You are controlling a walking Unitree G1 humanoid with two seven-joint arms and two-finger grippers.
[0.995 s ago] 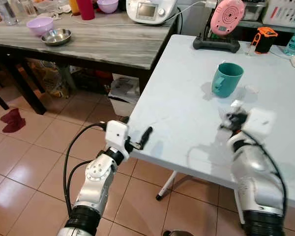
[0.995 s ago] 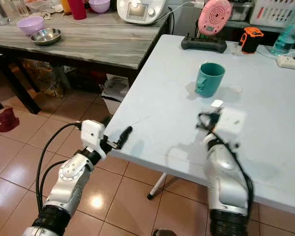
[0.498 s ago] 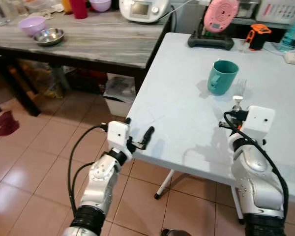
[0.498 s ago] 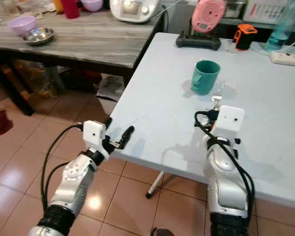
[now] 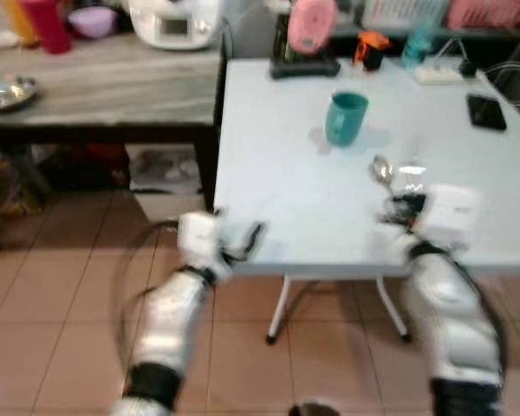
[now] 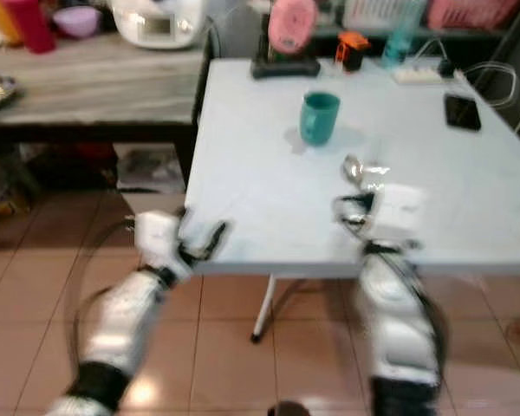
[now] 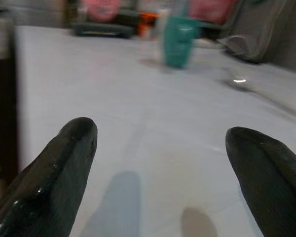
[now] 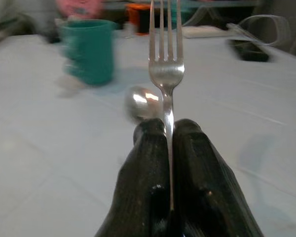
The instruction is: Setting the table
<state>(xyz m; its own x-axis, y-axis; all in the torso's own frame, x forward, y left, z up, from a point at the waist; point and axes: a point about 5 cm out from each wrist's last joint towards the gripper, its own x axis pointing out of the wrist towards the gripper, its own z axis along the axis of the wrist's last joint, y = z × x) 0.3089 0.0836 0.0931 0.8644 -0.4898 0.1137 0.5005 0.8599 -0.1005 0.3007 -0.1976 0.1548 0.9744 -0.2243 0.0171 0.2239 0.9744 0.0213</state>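
right claw (image 8: 167, 143) is pinching a fork (image 8: 165, 59) over the counter (image 5: 277, 173) near its front edge, left claw (image 7: 158, 163) spread wide; thin grip, fork could twist onto that spoon (image 8: 140, 103)

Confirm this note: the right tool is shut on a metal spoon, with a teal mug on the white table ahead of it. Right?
Not quite. The right tool is shut on a silver metal fork, not a spoon; the right wrist view shows its tines. A shiny metal spoon lies on the white table beyond it. The teal ceramic mug does stand ahead.
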